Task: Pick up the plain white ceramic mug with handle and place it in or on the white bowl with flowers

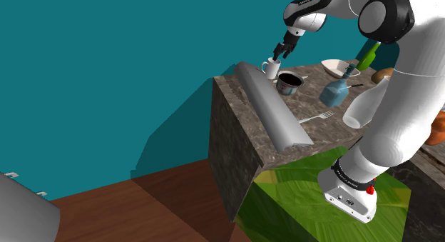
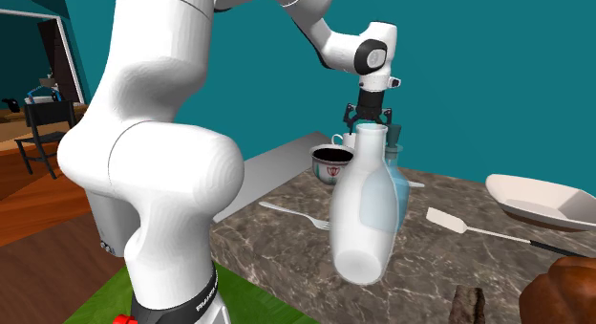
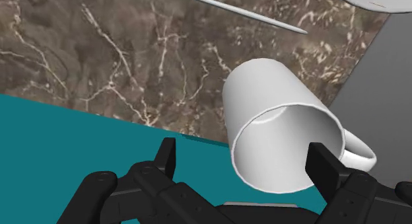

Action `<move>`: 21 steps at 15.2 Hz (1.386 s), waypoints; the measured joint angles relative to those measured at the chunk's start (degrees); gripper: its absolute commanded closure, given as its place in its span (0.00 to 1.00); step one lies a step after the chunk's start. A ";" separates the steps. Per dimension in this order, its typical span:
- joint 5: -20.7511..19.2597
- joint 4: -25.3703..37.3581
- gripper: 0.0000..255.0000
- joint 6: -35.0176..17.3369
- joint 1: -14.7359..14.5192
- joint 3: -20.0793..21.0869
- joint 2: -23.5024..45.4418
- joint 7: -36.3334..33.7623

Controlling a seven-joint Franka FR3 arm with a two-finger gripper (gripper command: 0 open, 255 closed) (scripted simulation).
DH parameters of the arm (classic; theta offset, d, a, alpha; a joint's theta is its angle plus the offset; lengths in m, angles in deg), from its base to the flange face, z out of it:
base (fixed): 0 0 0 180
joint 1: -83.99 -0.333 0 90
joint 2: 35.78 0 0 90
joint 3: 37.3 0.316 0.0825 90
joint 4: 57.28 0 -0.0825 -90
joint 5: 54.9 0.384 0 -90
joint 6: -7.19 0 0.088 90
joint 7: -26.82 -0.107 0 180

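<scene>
On my wrist feed the gripper [image 3: 244, 164] hangs over the mug [image 3: 280, 123] with its jaws spread wide. One of the fingers [image 3: 166, 160] stands clear of the mug, with teal showing in the gap. The other sits in front of the rim on the handle [image 3: 362, 153] side, and I cannot tell whether it touches there. I am looking slantwise into the mug's open mouth; it is white and stands on the marble counter [image 3: 99, 51] close to the edge. In the shoulder view the mug is upright at the counter's far corner, against the teal wall [image 1: 107, 62], and the gripper is just above it and a little to that view's right. A long grey strip [image 1: 274, 105] runs along the counter's near edge, and its upper end is just beside the mug. The flowered bowl [image 1: 289, 82] stands just to the mug's right in that view. A plain white dish is farther right along the back, well apart from the mug, with the bowl between them. A green bottle [image 1: 368, 55] stands behind the dish, a blue bottle [image 1: 335, 91] in front of it, and a fork [image 1: 317, 117] lies beside the strip. In the second exterior view a white bottle [image 2: 366, 203] stands in the foreground and hides part of the gripper. A spatula [image 2: 478, 226] lies between that bottle and the dish.
</scene>
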 measured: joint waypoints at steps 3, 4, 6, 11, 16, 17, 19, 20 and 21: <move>1.09 0.44 0.00 -1.38 0.43 0.47 1.90 0.75; 1.43 0.56 0.00 -1.84 0.55 0.64 2.53 0.96; 2.00 0.06 0.00 -3.06 0.61 0.95 3.33 1.34; 2.40 -0.15 0.00 -3.82 0.69 1.15 3.91 1.60; 2.41 -0.15 1.00 -3.84 0.69 1.16 3.93 1.61; 2.41 -0.15 1.00 -3.84 0.69 1.16 3.93 1.61; 2.41 -0.15 1.00 -3.84 0.69 1.16 3.93 1.61; 2.41 -0.15 1.00 -3.84 0.69 1.16 3.93 1.61; 2.41 -0.15 1.00 -3.84 0.69 1.16 3.93 1.61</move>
